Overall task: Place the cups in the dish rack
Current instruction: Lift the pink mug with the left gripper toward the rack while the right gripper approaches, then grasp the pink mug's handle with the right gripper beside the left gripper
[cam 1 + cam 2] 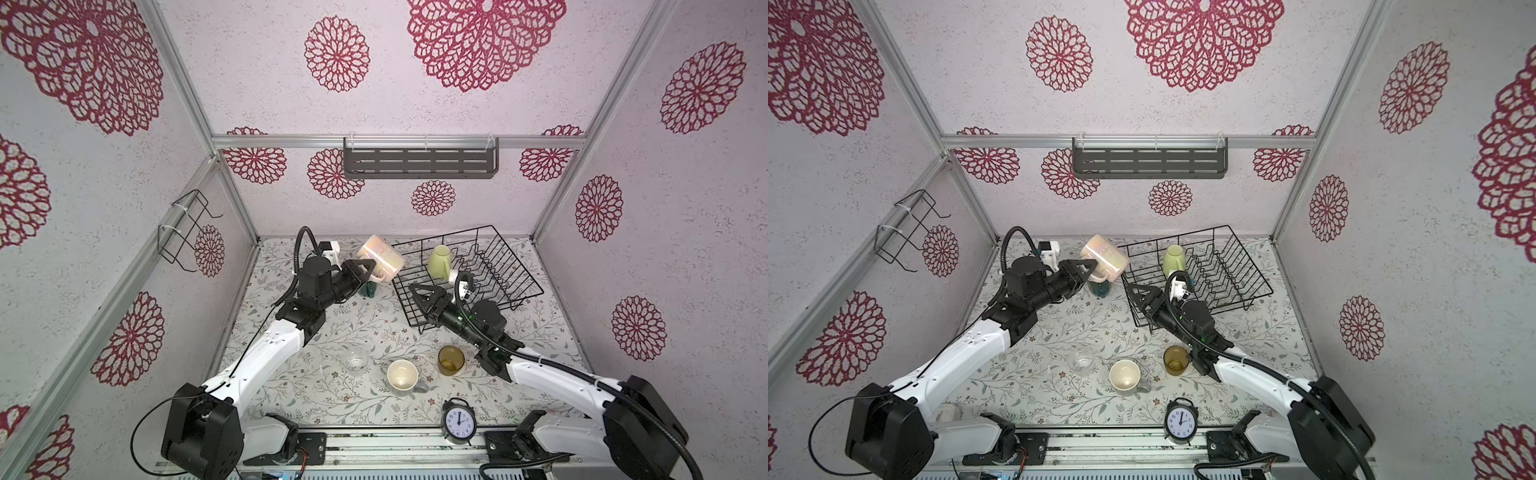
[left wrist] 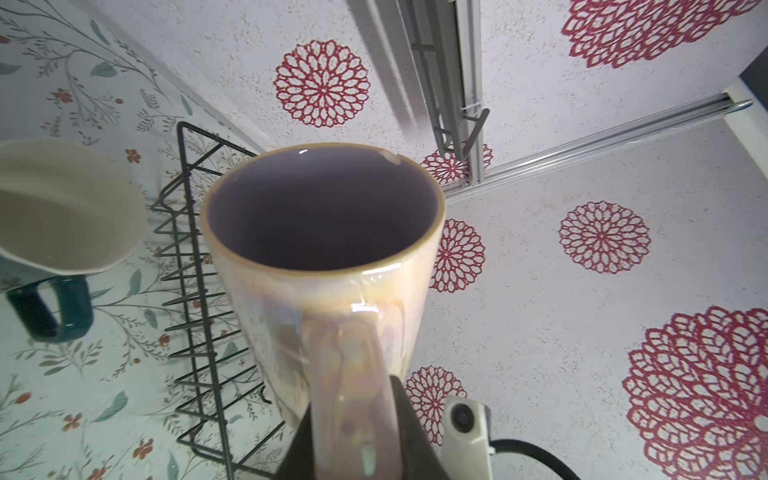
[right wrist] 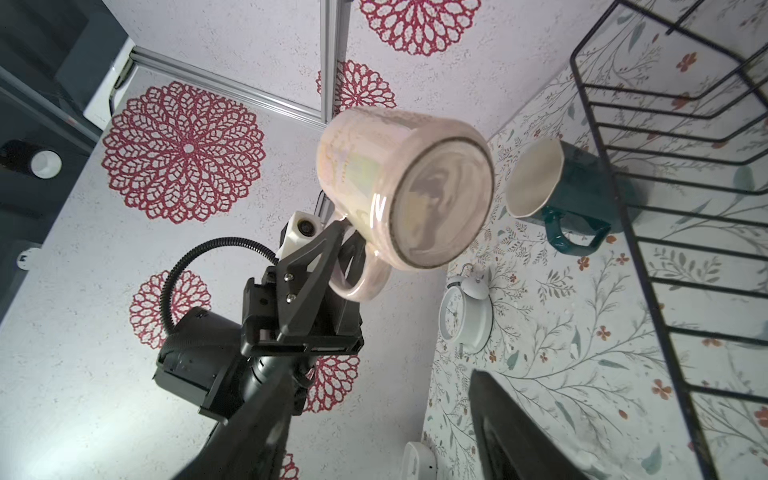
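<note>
The left gripper (image 1: 369,266) has its jaws closed on the handle of the pink mug (image 1: 381,257), leaving the body free to tip. The mug hangs on its side in the air, just outside the rack (image 1: 496,276), probably for lowering in. A green mug (image 1: 439,261) already sits inside. The right gripper (image 1: 419,291), jaws apart and empty, hovers at the rack's near corner. The teal mug (image 3: 590,178), glass (image 1: 356,360), grey mug (image 1: 402,374) and tumbler (image 1: 451,360) are on the tabletop (image 1: 316,395).

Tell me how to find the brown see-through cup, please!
Find the big black wire dish rack at the back of the flowery table, then look nearer the front, toward the round alarm clock. The amber glass tumbler stands upright there, beside a grey mug and a small clear glass. It alone is see-through and brownish-yellow.
</note>
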You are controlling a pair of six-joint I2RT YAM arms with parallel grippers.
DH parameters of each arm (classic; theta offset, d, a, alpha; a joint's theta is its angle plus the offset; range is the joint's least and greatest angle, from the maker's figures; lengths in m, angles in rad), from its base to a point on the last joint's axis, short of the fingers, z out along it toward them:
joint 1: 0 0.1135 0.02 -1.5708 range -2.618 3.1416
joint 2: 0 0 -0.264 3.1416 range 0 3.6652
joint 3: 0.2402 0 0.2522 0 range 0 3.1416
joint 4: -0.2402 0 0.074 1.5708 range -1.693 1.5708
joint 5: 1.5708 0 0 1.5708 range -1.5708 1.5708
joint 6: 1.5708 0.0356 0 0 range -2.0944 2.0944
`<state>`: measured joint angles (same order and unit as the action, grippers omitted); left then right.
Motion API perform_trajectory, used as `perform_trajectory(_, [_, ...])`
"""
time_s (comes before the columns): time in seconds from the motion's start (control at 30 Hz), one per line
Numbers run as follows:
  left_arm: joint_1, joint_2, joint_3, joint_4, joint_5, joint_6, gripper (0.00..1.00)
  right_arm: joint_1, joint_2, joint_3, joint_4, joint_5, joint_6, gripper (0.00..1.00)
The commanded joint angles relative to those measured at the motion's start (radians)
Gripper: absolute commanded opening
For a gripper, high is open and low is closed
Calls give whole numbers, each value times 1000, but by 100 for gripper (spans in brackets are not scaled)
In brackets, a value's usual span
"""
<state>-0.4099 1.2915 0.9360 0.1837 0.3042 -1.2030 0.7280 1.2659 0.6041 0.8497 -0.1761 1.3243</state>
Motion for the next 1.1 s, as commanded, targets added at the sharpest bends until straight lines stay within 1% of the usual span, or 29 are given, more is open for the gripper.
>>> perform_trajectory(0.0, [-15, -10, 14, 224, -1, -54, 0, 17, 59, 10, 323, 24, 111, 67])
perform_trajectory(0.07, [-28, -5, 13, 238, -9, -52, 0, 20, 93, 33, 364, 16, 128, 67])
perform_trajectory(0.1, [-36, 1, 12, 244, -15, -54, 0, 22, 107, 50, 364, 11, 133, 67])
perform_trajectory(0.17, [-47, 15, 12, 274, -16, -73, 0, 32, 118, 68, 355, 11, 135, 63])
perform_trajectory(0.3, [-77, 37, 16, 334, -8, -98, 0, 39, 119, 78, 311, 32, 133, 62])
perform_trajectory(0.4, [-99, 37, 14, 340, -31, -90, 0, 43, 150, 95, 325, 27, 177, 60])
perform_trajectory(0.6, [-126, 43, 1, 397, -56, -94, 0, 53, 201, 97, 397, 61, 241, 50])
perform_trajectory(0.67, [-129, 48, 2, 400, -56, -103, 0, 58, 187, 82, 403, 103, 231, 49])
perform_trajectory(0.8, [-156, 46, -16, 431, -74, -109, 0, 54, 178, 86, 411, 125, 215, 49])
perform_trajectory(0.93, [-181, 51, -22, 448, -91, -110, 0, 53, 214, 90, 475, 145, 268, 49])
perform_trajectory(1.07, [-186, 67, -30, 429, -109, -108, 0, 49, 227, 74, 475, 160, 286, 48])
